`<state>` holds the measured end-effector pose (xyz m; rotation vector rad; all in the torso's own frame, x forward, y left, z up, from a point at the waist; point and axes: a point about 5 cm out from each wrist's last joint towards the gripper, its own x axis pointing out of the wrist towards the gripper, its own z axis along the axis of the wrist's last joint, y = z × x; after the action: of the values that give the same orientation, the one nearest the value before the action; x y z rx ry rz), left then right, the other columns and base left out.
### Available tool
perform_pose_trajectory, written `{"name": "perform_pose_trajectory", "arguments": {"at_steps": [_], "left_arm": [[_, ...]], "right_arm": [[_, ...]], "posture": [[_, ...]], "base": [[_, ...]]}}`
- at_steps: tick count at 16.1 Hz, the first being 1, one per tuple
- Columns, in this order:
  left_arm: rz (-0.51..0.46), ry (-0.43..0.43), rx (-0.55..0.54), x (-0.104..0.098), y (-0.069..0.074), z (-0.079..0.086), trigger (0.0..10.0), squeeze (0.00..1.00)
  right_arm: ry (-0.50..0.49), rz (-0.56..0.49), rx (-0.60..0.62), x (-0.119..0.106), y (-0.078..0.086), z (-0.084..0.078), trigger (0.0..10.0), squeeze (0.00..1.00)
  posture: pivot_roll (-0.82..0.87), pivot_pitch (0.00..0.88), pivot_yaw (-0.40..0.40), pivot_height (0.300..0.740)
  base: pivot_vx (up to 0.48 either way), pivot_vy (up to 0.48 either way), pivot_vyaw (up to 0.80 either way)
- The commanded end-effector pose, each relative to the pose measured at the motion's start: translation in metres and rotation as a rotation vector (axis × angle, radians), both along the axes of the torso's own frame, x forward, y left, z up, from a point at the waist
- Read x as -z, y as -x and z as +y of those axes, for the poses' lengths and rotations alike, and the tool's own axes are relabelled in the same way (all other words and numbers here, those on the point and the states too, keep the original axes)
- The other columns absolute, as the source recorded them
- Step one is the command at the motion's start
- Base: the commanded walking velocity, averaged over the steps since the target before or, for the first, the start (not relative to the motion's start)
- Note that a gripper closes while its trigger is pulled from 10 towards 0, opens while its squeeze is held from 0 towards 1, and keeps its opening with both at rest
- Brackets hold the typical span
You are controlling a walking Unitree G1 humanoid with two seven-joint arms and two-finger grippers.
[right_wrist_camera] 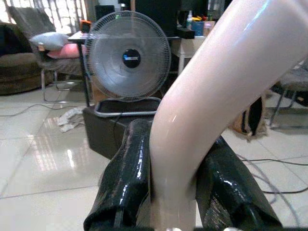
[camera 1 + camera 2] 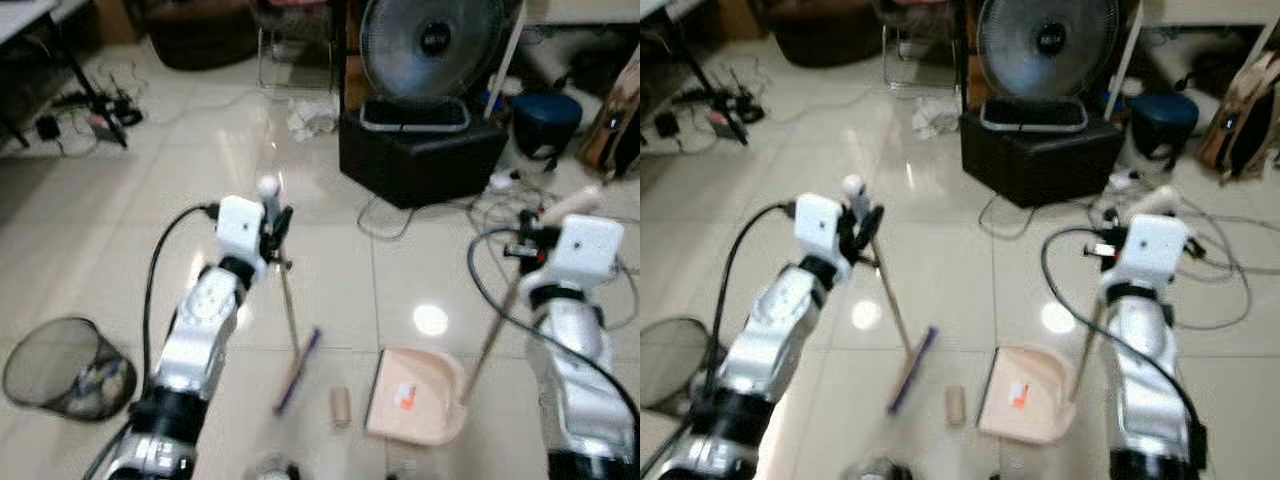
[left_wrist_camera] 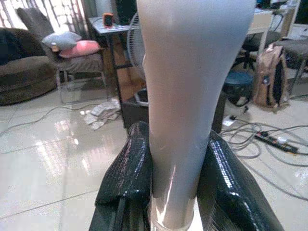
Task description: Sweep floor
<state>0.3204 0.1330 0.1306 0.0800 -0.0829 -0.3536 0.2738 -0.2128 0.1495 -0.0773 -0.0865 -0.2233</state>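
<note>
Broom [image 2: 291, 345] — head on the tiled floor [image 2: 330, 260] beside a small cylinder [image 2: 341, 406], handle top pinched in the left gripper [image 2: 276, 225]. Dustpan [image 2: 415, 395] lies just right of it — its handle clamped by the right gripper [image 1: 173, 192].

- Left gripper [image 3: 175, 192]: black fingers [image 3: 127, 178] clamped on pale broom handle [image 3: 185, 96].
- Behind: fan [image 3: 136, 45], pink cushion [image 3: 79, 48], backpack [image 3: 272, 77], floor cables [image 3: 269, 139].

Open tile between broom [image 2: 292, 345] and dustpan [image 2: 415, 398], except a small cylinder [image 2: 341, 406]; black box [image 2: 420, 152] and cables [image 2: 500, 215] beyond.
</note>
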Motion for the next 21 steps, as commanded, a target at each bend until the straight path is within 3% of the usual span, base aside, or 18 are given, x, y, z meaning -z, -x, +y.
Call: {"name": "perform_pose_trajectory", "arguments": {"at_steps": [1, 6, 8, 12, 13, 18, 21], "left_arm": [[-0.031, -0.028, -0.012, -0.006, -0.001, 0.006, 10.0, 0.0], [-0.018, -0.053, -0.018, -0.002, -0.002, 0.008, 10.0, 0.0], [-0.03, -0.051, -0.04, -0.008, -0.01, 0.013, 10.0, 0.0], [-0.047, -0.062, -0.033, -0.013, -0.017, 0.01, 10.0, 0.0], [-0.055, -0.062, -0.041, -0.017, -0.021, 0.007, 10.0, 0.0], [-0.058, -0.057, -0.051, -0.012, -0.034, 0.005, 10.0, 0.0], [-0.053, -0.037, -0.094, -0.009, -0.038, 0.006, 10.0, 0.0]], "right_arm": [[-0.005, -0.04, -0.006, -0.007, 0.0, 0.001, 10.0, 0.0], [0.037, -0.035, 0.03, -0.005, -0.001, -0.011, 10.0, 0.0], [0.079, -0.067, 0.056, -0.013, -0.007, -0.017, 10.0, 0.0], [0.112, -0.097, 0.003, -0.018, -0.018, -0.016, 10.0, 0.0], [0.133, -0.09, -0.009, -0.015, -0.023, -0.02, 10.0, 0.0], [0.169, -0.067, -0.015, -0.001, -0.04, -0.026, 10.0, 0.0], [0.213, -0.091, -0.023, 0.004, -0.042, -0.026, 10.0, 0.0]], "posture": [[-0.02, 0.071, 0.089, 0.74], [0.0, 0.089, 0.084, 0.74], [0.0, 0.112, 0.069, 0.74], [0.02, 0.138, 0.063, 0.74], [0.04, 0.178, 0.08, 0.74], [0.04, 0.205, 0.106, 0.74], [0.06, 0.24, 0.123, 0.74]], "base": [[0.0, 0.0, 0.0], [0.0, 0.0, 0.0], [0.0, 0.0, 0.0], [0.0, 0.0, 0.0], [0.0, 0.0, 0.0], [0.0, 0.0, 0.0], [0.0, 0.0, 0.0]]}}
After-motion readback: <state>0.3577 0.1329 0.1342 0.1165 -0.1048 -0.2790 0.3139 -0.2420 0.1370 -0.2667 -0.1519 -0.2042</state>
